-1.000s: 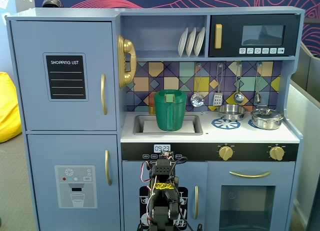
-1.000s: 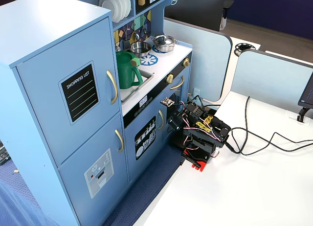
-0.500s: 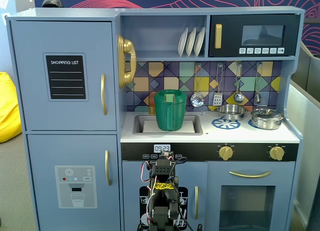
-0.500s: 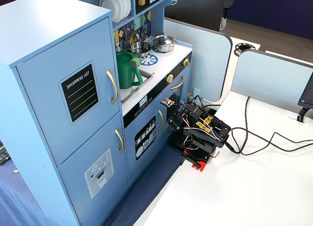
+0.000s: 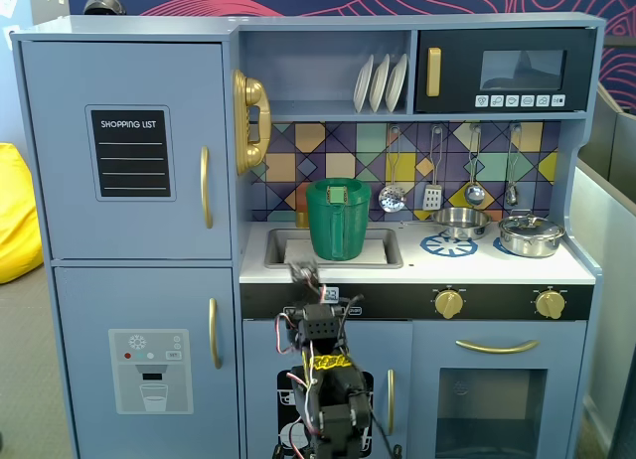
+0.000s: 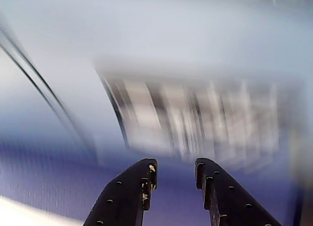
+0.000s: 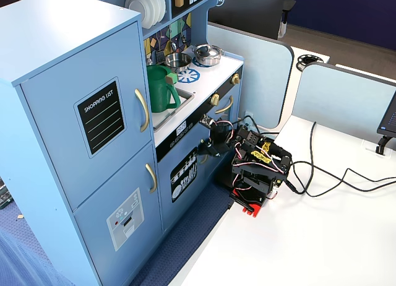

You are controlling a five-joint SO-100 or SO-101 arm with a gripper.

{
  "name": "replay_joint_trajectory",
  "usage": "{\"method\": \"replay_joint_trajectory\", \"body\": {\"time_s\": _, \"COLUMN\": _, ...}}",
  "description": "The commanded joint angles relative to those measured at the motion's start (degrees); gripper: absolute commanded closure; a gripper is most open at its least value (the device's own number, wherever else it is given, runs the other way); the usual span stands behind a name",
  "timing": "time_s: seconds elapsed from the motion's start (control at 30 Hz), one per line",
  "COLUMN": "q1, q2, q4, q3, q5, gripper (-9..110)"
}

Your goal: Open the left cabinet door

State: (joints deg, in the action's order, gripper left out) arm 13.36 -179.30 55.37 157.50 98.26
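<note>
The left cabinet door (image 5: 129, 151) is a flat blue-grey panel with a black "SHOPPING LIST" board and a vertical gold handle (image 5: 205, 187). It stands closed in both fixed views, where its door (image 7: 93, 112) and handle (image 7: 142, 109) are at the upper left. My arm (image 5: 320, 370) rises in front of the lower middle of the kitchen. My gripper (image 7: 203, 155) points at the small dishes door, far right of and below the gold handle. In the blurred wrist view the gripper (image 6: 175, 167) is open with nothing between its fingers.
A green pitcher (image 5: 339, 219) stands in the sink, with pots (image 5: 530, 234) on the counter. Below the cabinet door is the dispenser door (image 5: 149, 370). The small dishes door (image 7: 183, 174) is right by the gripper. Cables (image 7: 334, 181) trail over the white table (image 7: 297, 249).
The arm has unfolded from its rest pose. Its wrist has risen and swung toward the kitchen front. The left cabinet door has not moved.
</note>
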Motion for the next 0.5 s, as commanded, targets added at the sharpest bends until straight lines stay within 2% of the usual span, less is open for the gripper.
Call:
{"method": "replay_joint_trajectory", "body": {"time_s": 0.0, "q1": 8.35, "q2": 3.25, "q4": -11.87, "q3": -10.37, "q5": 1.67, "gripper": 97}}
{"method": "replay_joint_trajectory", "body": {"time_s": 0.2, "q1": 17.05, "q2": 12.57, "q4": -22.06, "q3": -21.62, "q5": -0.97, "gripper": 89}}
{"method": "replay_joint_trajectory", "body": {"time_s": 0.47, "q1": 20.48, "q2": 25.31, "q4": -31.82, "q3": -34.19, "q5": -2.99, "gripper": 81}}
